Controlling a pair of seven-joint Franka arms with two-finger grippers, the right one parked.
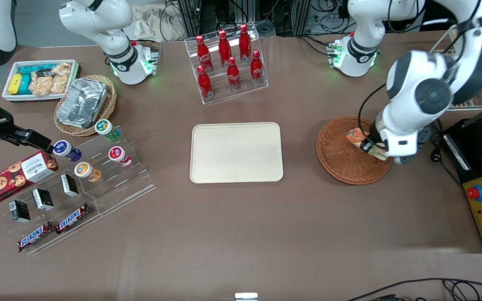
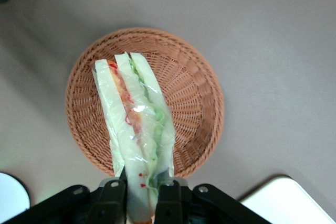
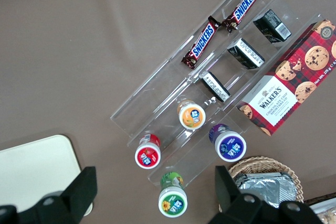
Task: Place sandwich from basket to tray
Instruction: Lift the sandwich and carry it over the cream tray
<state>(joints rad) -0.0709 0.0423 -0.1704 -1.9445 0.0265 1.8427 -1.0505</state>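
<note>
1. Table (image 1: 241, 234): brown top, cluttered toward the parked arm's end, cola bottles (image 1: 228, 62) on a clear rack farther from the front camera than the tray.
2. Tray (image 1: 237, 152): cream, flat on the table mid-way along, nothing on it.
3. Basket (image 1: 341, 159): reddish-brown wicker, beside the tray toward the working arm's end, not touching it.
4. Gripper (image 2: 140, 198): above the basket, fingers (image 2: 113, 203) clamped on the sandwich's end.
5. Sandwich (image 2: 137, 124): wrapped wedge, held over the basket interior; no contact with the weave.
</note>
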